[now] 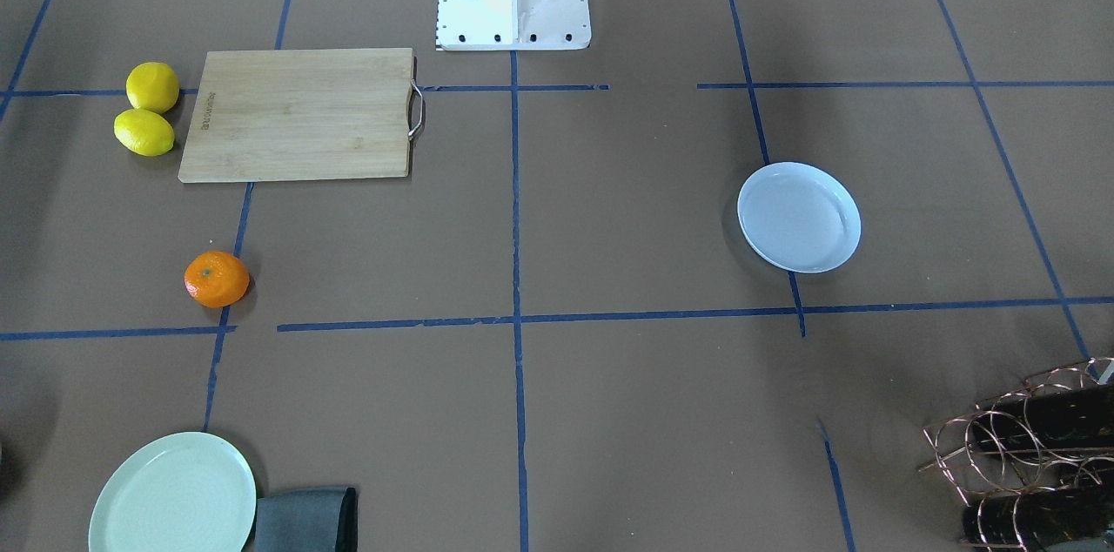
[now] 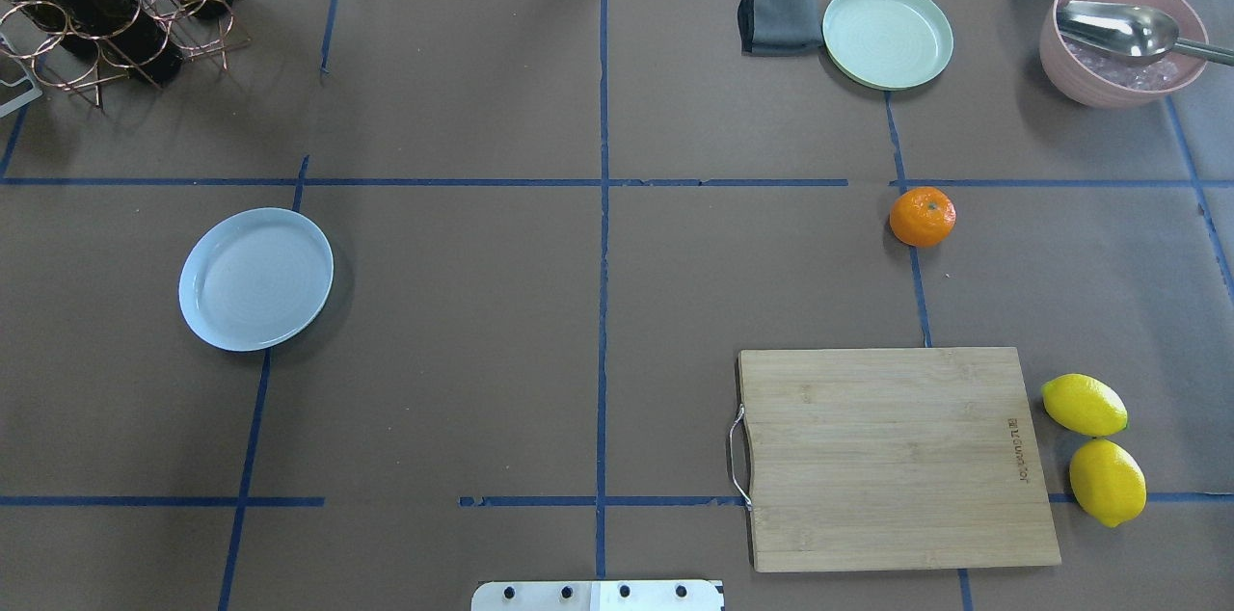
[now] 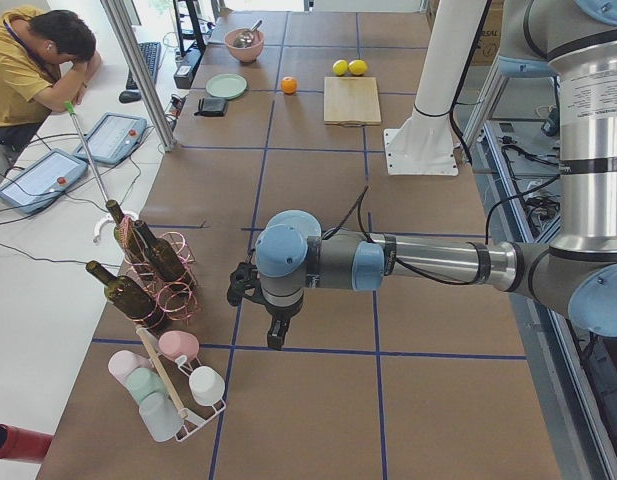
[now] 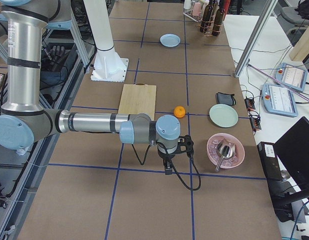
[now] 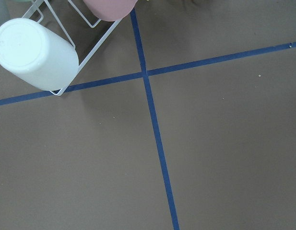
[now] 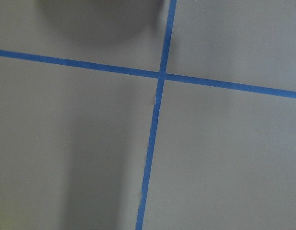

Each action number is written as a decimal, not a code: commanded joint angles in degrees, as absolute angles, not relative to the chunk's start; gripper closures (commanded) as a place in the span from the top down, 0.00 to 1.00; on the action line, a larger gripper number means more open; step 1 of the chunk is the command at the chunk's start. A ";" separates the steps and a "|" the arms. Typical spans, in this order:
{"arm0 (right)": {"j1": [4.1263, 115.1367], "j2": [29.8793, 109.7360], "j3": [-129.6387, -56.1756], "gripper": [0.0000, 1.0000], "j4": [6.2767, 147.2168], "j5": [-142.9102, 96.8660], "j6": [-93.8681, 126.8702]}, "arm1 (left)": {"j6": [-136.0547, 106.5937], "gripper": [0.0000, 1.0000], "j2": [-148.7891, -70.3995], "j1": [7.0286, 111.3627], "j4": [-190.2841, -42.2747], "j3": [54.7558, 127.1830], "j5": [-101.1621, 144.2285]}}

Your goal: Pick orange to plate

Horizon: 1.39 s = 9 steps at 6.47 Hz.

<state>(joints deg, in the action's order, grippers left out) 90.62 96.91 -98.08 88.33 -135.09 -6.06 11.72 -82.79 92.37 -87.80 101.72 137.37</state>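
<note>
The orange (image 2: 923, 217) lies on the brown table on its right half, just beyond the cutting board; it also shows as the orange (image 1: 217, 279) and the orange (image 4: 180, 112). Far across on the left half lies the pale bluish-white plate (image 2: 255, 278), bare inside, seen again as the plate (image 1: 799, 217). Neither gripper shows in the overhead or front view. My left gripper (image 3: 276, 338) hangs pointing down beyond the table's left end zone, near the bottle rack. My right gripper (image 4: 167, 169) hangs pointing down a little outward of the orange. I cannot tell whether either is open or shut.
A wooden cutting board (image 2: 897, 457) lies on the right, with two lemons (image 2: 1085, 405) beside it. A pale green plate (image 2: 887, 35), a grey cloth (image 2: 776, 15) and a pink bowl with a spoon (image 2: 1123, 38) sit at the back. A wire bottle rack (image 2: 106, 4) stands back left.
</note>
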 commanded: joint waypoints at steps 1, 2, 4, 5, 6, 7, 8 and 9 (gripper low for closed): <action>90.62 96.86 -98.17 1.00 88.24 -135.17 -6.06 | 11.69 1.00 -82.88 92.37 -87.80 101.69 137.37; 90.62 96.86 -98.26 1.00 88.16 -135.00 -5.98 | 11.69 1.00 -83.05 92.37 -87.89 101.69 137.37; 90.18 96.59 -98.35 1.00 84.93 -134.48 -6.25 | 11.69 1.00 -83.06 92.37 -89.46 102.56 137.20; 89.91 95.46 -98.61 1.00 84.73 -135.17 -5.89 | 11.60 1.00 -83.58 92.20 -92.78 102.66 137.02; 89.91 95.28 -100.18 1.00 84.55 -135.26 -5.11 | 11.60 1.00 -85.32 92.20 -96.55 102.74 134.24; 89.83 95.27 -102.20 1.00 84.55 -135.87 -5.18 | 11.34 1.00 -87.69 92.20 -104.86 100.39 133.86; 89.82 95.36 -102.83 1.00 82.38 -138.92 -5.10 | 11.25 1.00 -87.89 92.20 -114.42 99.68 133.86; 89.04 95.36 -102.74 1.00 80.44 -142.61 -4.49 | 11.16 1.00 -88.06 92.11 -121.74 98.97 134.03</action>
